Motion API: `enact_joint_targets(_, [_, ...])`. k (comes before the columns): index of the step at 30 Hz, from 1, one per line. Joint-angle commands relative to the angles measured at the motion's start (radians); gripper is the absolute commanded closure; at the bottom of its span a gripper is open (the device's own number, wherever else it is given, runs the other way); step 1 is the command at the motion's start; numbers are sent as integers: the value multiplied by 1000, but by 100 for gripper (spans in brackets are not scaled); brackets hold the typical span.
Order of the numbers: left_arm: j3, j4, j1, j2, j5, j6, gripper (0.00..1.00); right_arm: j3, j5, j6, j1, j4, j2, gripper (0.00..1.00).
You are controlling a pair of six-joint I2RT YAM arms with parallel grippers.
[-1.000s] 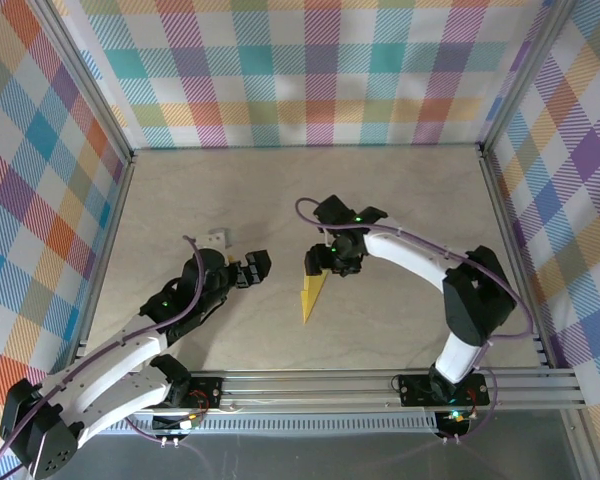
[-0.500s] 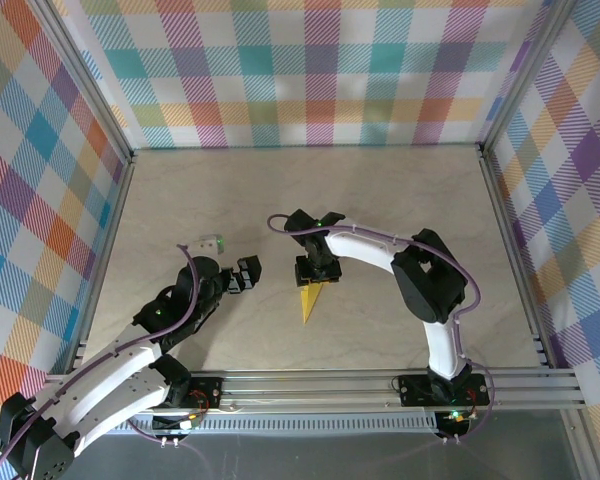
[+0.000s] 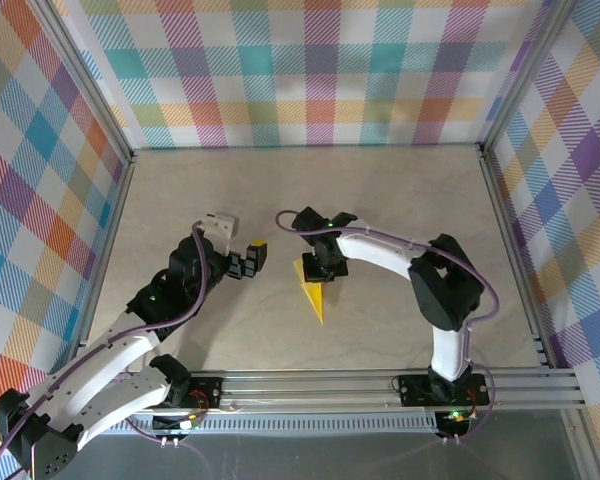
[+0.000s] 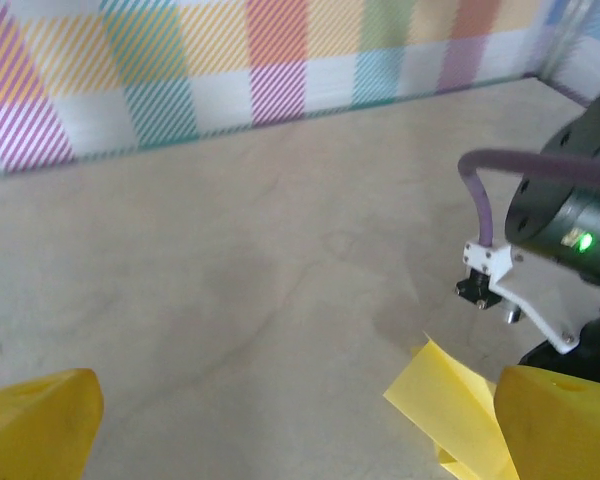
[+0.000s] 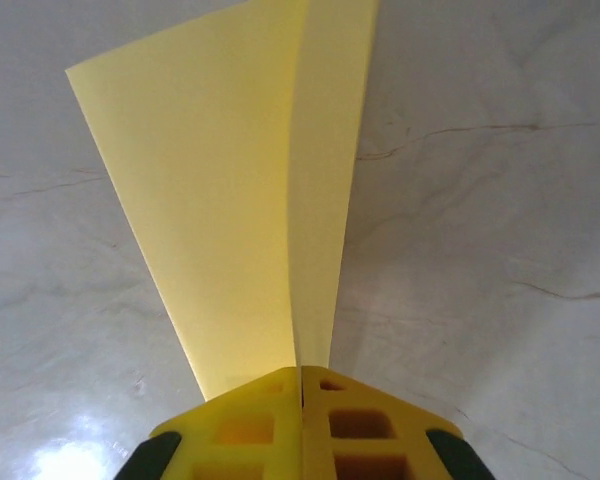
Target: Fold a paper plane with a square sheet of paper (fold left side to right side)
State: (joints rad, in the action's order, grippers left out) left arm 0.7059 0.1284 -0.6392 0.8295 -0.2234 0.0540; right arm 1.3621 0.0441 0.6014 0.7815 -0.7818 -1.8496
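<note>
Plaid walls [image 3: 320,70] ringed the pale marbled table [image 3: 400,190]. The right gripper [image 5: 300,385] was clamped tight on the paper plane [image 5: 240,190] at mid-table. It was already a creased, winged dart, so little folding seemed left. The left gripper [image 3: 250,256] gaped empty just beside.

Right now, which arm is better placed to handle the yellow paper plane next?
The right arm: its jaws are shut on the paper plane. The left arm hovers beside it, jaws open and empty.
</note>
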Motion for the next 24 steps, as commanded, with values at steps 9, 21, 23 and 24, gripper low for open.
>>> enact_joint_targets(9, [-165, -222, 9, 45, 217, 329, 0, -261, -389, -47, -203, 405, 268, 100])
enact_joint_targets(21, [-281, -348, 8, 7, 229, 359, 0, -331, -583, -26, -267, 731, 119, 100])
enact_joint_targets(23, [-283, -349, 9, 0, 228, 366, 0, -329, -586, -25, -271, 760, 80, 100])
enact_joint_targets(24, [-284, -349, 9, -3, 227, 368, 0, -331, -583, -25, -273, 771, 66, 100])
